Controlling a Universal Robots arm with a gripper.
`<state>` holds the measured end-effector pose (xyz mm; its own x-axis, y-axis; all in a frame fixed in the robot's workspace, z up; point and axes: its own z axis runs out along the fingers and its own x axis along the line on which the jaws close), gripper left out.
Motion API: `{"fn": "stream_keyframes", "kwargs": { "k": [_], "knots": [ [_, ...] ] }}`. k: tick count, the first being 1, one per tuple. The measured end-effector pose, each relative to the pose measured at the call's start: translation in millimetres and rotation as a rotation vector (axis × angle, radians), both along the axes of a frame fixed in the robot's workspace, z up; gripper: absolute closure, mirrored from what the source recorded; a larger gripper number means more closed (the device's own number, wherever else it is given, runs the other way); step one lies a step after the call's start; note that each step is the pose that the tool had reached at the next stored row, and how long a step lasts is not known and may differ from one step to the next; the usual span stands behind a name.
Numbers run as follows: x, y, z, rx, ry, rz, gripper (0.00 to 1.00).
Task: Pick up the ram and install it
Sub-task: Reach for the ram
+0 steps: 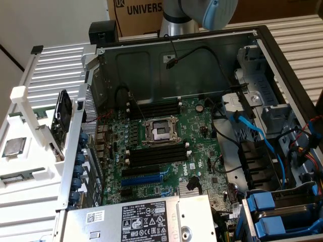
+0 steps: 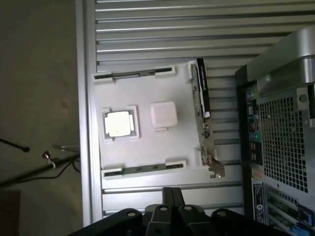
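Note:
Two ram sticks lie on edge in the white tray (image 2: 147,142): one ram (image 2: 134,74) in the holder along one side, another ram (image 2: 147,169) in the holder along the opposite side, nearer my fingers. My gripper (image 2: 171,192) hangs well above the tray, shut and holding nothing. In the exterior view one ram (image 1: 13,177) shows at the tray's near left, and the arm (image 1: 202,12) is above the back of the case. Black memory slots (image 1: 156,108) (image 1: 154,156) run on both sides of the processor socket (image 1: 160,132).
The tray also holds a silver-topped processor chip (image 2: 118,123), a white square block (image 2: 162,115) and an expansion card (image 2: 202,98) standing on edge beside the case's perforated rear wall (image 2: 280,132). Cables (image 1: 262,141) and blue drive bays (image 1: 282,212) crowd the exterior view's right.

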<state>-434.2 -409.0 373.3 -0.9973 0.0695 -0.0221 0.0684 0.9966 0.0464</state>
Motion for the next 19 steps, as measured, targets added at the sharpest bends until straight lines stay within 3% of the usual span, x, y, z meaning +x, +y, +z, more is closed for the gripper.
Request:
{"fn": "stream_keyframes", "kwargs": {
  "k": [7,8,14,19],
  "knots": [
    [-13.3,8.0,-7.3,-0.0001,0.0001,0.000,0.89],
    [-19.8,13.3,-12.6,0.0000,0.0003,0.000,0.89],
    [-36.8,15.7,-15.3,-0.0001,0.0001,0.000,0.89],
    [-39.7,15.8,-15.8,0.0000,0.0004,0.000,0.89]
  ]
}}
